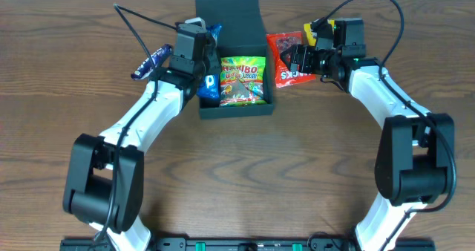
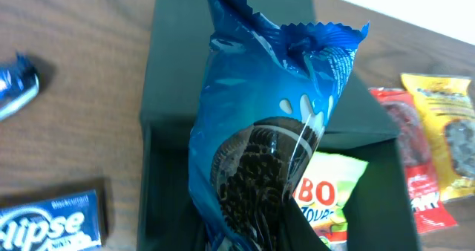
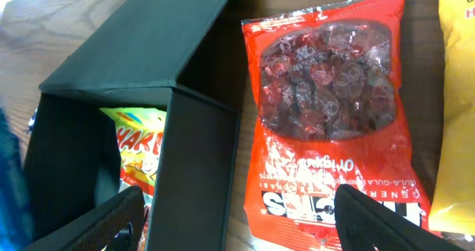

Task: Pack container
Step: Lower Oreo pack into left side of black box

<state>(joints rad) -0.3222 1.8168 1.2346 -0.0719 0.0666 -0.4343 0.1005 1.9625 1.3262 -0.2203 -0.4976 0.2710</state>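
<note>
Container [image 1: 236, 110] sits open at the table's [image 1: 237, 177] far edge, gummy bag [image 1: 243, 80] inside. Left gripper [image 1: 199, 64], clamped on the cookie bag [image 2: 260, 132], hangs over it. Right gripper [image 1: 298, 58] gapes empty above the red bag [image 3: 326, 110], not yet packed.

Light is bright and even, from above; no hard shadows. Overhead view is sharp; the arms throw only faint, soft shade on the table [image 1: 44, 73]. Container [image 1: 236, 111] is matte, its inside walls near black with little detail. Left wrist view: blue packet [image 2: 267, 132] sits very close, glossy streaks on its foil, background slightly soft. Right wrist view: white glare patches on the red packet [image 3: 330, 110]; left edge is a blue blur.
</note>
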